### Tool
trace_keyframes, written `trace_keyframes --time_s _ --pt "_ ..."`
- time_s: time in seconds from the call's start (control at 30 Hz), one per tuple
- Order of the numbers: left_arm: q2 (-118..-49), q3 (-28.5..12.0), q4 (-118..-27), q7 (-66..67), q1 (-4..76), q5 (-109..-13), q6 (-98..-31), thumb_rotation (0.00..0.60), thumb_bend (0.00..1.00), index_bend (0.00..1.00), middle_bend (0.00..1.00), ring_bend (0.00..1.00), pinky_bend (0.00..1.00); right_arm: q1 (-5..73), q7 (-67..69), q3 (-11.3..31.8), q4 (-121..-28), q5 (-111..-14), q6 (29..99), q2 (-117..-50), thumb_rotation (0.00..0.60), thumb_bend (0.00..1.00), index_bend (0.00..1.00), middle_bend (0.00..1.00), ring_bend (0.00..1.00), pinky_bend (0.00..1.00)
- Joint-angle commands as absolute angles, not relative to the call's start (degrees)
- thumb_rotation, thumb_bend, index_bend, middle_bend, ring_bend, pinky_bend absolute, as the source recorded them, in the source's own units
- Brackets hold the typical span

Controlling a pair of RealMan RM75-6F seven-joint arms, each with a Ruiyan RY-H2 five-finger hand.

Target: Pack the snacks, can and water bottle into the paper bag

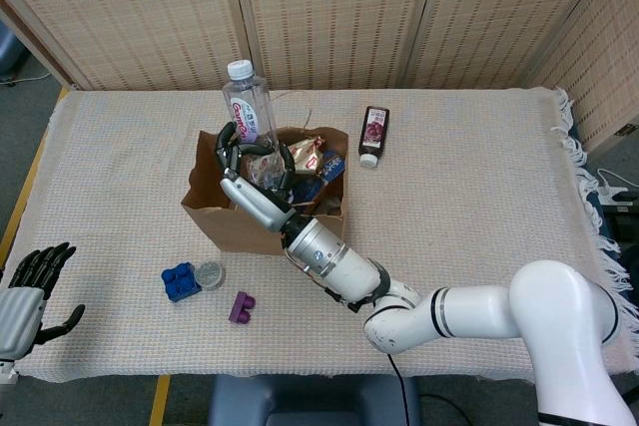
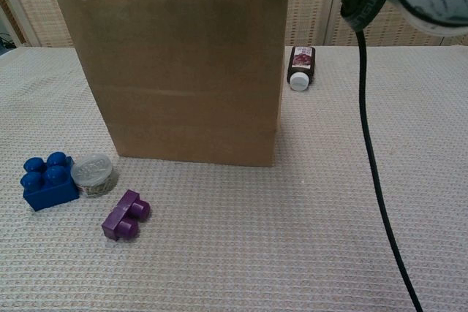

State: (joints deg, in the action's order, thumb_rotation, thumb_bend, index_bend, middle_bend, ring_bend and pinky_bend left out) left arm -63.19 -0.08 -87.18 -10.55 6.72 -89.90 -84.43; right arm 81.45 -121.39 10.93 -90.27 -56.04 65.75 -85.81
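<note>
Head view, reading left to right: the left hand [image 1: 22, 301] hovers at the table's near left corner, fingers spread and holding nothing, well apart from everything in play. At its three o'clock sit a blue block [image 1: 180, 281], a small round tin [image 1: 210, 273] touching it, and a purple block [image 1: 241, 307] just beyond. Next comes the paper bag [image 1: 215, 216], standing upright with its mouth open. The right hand [image 1: 250, 172] reaches over that mouth, its fingers curled around the lower body of the water bottle [image 1: 244, 107]. The bottle stands nearly upright, cap at twelve o'clock, long axis vertical, its base already below the bag's rim toward the left side; snack wrappers [image 1: 318, 162] fill the bag at the hand's three o'clock. I judge the coming move to be a straight lowering along that axis, then a release. Further right, at about two o'clock from the bag and well apart, a small dark bottle [image 1: 373, 134] lies on its side on the cloth.
</note>
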Motion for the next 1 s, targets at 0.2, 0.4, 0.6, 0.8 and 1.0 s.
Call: trace_keyframes --time_s 0.2,0.4,0.6,0.8,1.0 --pt "-63.19 -0.06 -87.18 -10.55 6.61 -89.88 -84.55 0.6 0.34 0.03 0.0 0.0 0.0 82.21 -122.92 9.53 -91.05 -53.73 67.3 -86.05 0.6 0.24 0.25 0.42 0.31 0.52" --pt "-63.22 -0.04 -87.23 -10.51 6.5 -89.84 -84.66 0.6 0.33 0.03 0.0 0.0 0.0 82.42 -123.14 9.03 -92.37 -52.38 69.02 -85.38 0.6 0.2 0.06 0.25 0.13 0.33" --pt "-63.21 -0.05 -87.29 -10.35 6.44 -89.78 -84.68 0.6 0.33 0.03 0.0 0.0 0.0 82.64 -120.93 8.5 -93.52 -53.38 69.52 -84.62 0.6 0.12 0.0 0.07 0.0 0.15" --pt "-63.23 -0.07 -87.37 -10.18 6.41 -89.72 -84.7 0.6 0.33 0.03 0.0 0.0 0.0 82.95 -119.42 8.06 -93.93 -54.36 69.8 -84.28 0.6 0.1 0.0 0.05 0.0 0.15" --pt "-63.19 -0.09 -87.34 -10.27 6.41 -89.63 -84.58 0.6 0.33 0.03 0.0 0.0 0.0 82.42 -117.32 8.66 -94.65 -55.94 72.35 -84.02 0.6 0.1 0.0 0.05 0.0 0.15"
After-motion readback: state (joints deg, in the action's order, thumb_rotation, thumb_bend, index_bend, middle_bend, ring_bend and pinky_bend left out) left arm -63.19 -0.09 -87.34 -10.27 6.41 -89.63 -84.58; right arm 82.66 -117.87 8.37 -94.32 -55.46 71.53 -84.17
